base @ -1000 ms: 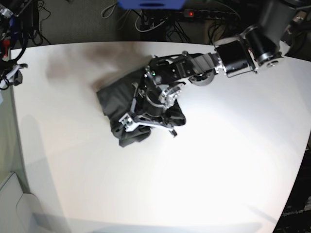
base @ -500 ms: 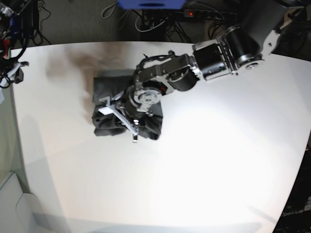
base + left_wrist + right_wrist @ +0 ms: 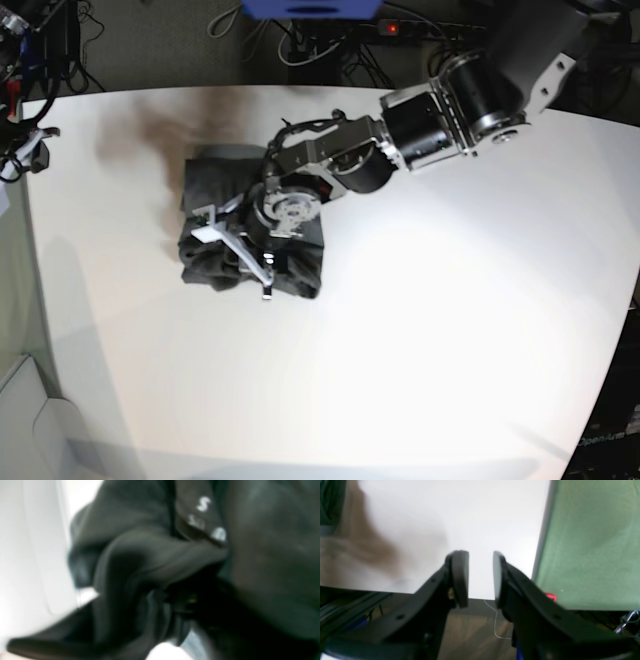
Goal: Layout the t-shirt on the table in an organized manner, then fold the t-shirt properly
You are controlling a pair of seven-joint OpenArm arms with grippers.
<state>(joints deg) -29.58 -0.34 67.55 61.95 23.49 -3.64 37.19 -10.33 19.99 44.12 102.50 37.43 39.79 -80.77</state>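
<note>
T-shirt (image 3: 215, 190) bunched under left tool (image 3: 240, 250), grip unclear; right tool (image 3: 480, 577) spread.

Bright overhead light, soft focus close in

In the base view the table (image 3: 450, 330) glares near-white at its middle, dimming toward its left edge and near corners; a brownish smeared shadow lies by the far-left corner, and the table's edges bow. The left wrist view is heavily blurred, the t-shirt (image 3: 155, 562) dark and smeared. The right wrist view is soft, with washed-out table and dark silhouetted jaws.
</note>
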